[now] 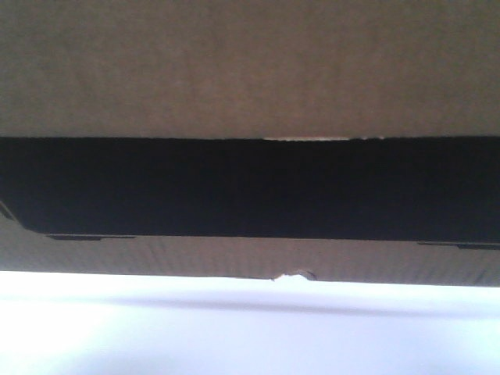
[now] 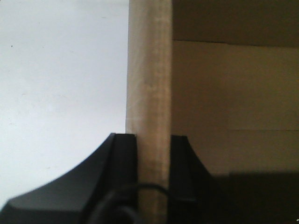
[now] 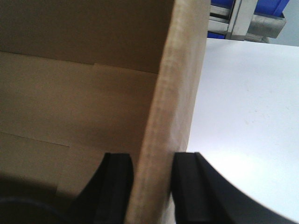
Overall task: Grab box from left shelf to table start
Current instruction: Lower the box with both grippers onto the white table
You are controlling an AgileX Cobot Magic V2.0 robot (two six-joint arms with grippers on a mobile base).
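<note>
While the white table (image 1: 234,336) lies bright below the cardboard box (image 1: 250,70), the left gripper (image 2: 153,149) pinches one wall. And the right gripper (image 3: 153,163) pinches the opposite wall.

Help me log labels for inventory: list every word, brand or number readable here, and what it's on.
None readable.
The black panel on the box shows no lettering in the front view.
The wrist views show only bare cardboard, the white table and a blurred shelf, without text.

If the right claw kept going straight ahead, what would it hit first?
The right claw is clamped on the box wall, so it would probably just slide further along that cardboard.
</note>
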